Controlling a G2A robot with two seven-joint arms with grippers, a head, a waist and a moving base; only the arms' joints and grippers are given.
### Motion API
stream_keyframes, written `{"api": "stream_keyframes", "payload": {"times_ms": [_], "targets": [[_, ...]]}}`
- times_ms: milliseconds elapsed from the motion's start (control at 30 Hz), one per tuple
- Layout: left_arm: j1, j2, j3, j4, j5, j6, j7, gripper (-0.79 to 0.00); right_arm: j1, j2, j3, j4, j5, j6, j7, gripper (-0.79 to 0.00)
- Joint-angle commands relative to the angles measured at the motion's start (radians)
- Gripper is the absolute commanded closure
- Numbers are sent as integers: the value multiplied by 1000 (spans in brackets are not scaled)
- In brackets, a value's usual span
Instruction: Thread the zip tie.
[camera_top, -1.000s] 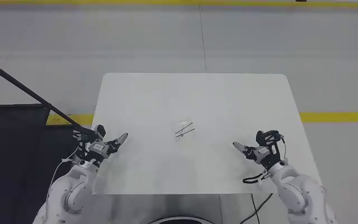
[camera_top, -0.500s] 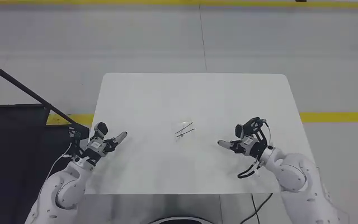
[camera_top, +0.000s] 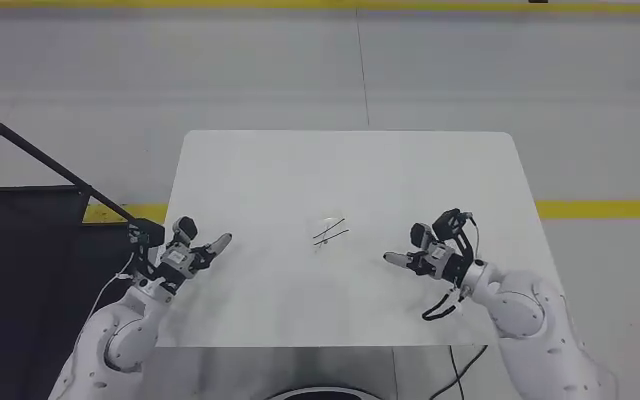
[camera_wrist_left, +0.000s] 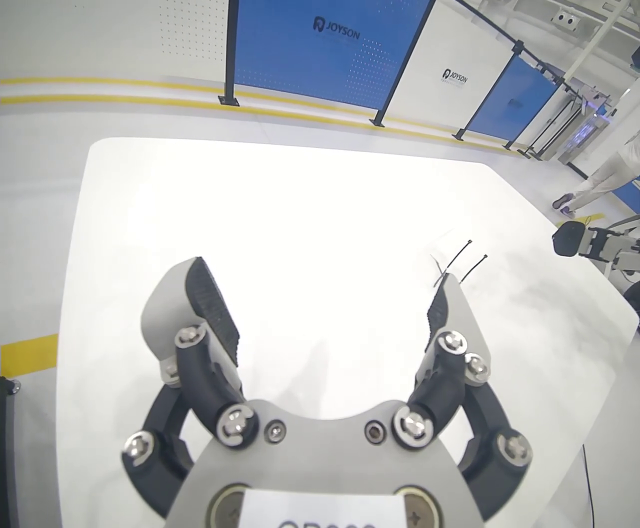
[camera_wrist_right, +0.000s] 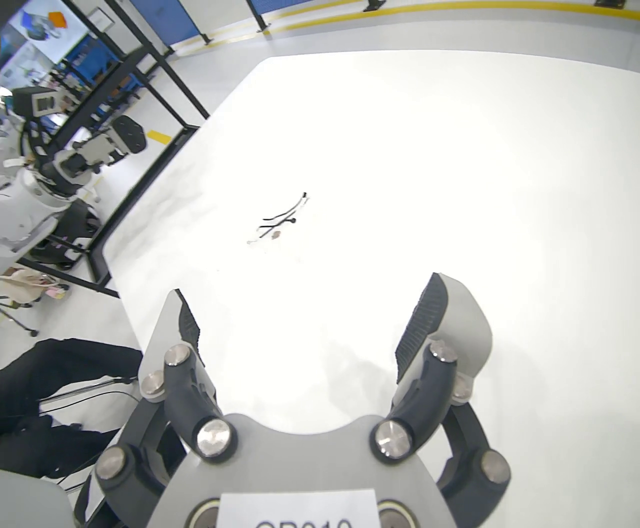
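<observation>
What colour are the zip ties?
The zip ties are black, best seen in the left wrist view.

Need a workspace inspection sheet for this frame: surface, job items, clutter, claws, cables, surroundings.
Surface: white table, rounded corners.
Job's things: two black zip ties side by side mid-table, straight, neither looped.
Clutter: pale scrap beside them, too small to identify.
Claws: left claw open near the left edge; right claw open, right of the ties; both empty.
Cables: black cable looped under the right wrist.
Surroundings: yellow floor line; blue panels.
</observation>
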Motion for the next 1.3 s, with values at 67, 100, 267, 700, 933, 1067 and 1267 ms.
{"api": "stream_keyframes", "payload": {"times_ms": [67, 100, 267, 700, 933, 1067, 1267], "targets": [[-15, -1, 15, 4, -84, -30, -29, -785, 102, 0, -43, 97, 197, -23, 123, -785], [-19, -1, 18, 7, -121, -43, -50, -785, 125, 0, -62, 123, 257, -45, 173, -785], [-55, 3, 19, 36, -314, -81, -186, -785, 272, -3, -144, 288, 544, -42, 384, -785], [-106, 14, 21, 86, -653, -45, -444, -785, 423, -27, -263, 491, 675, 15, 484, -785], [-106, 14, 21, 86, -653, -45, -444, -785, 418, -28, -273, 480, 646, 47, 452, -785], [-102, 12, 35, 70, -669, -6, -434, -785, 429, -36, -310, 469, 650, 104, 425, -785], [-103, 15, 39, 61, -672, 20, -459, -785, 492, -51, -366, 519, 623, 198, 408, -785]]}}
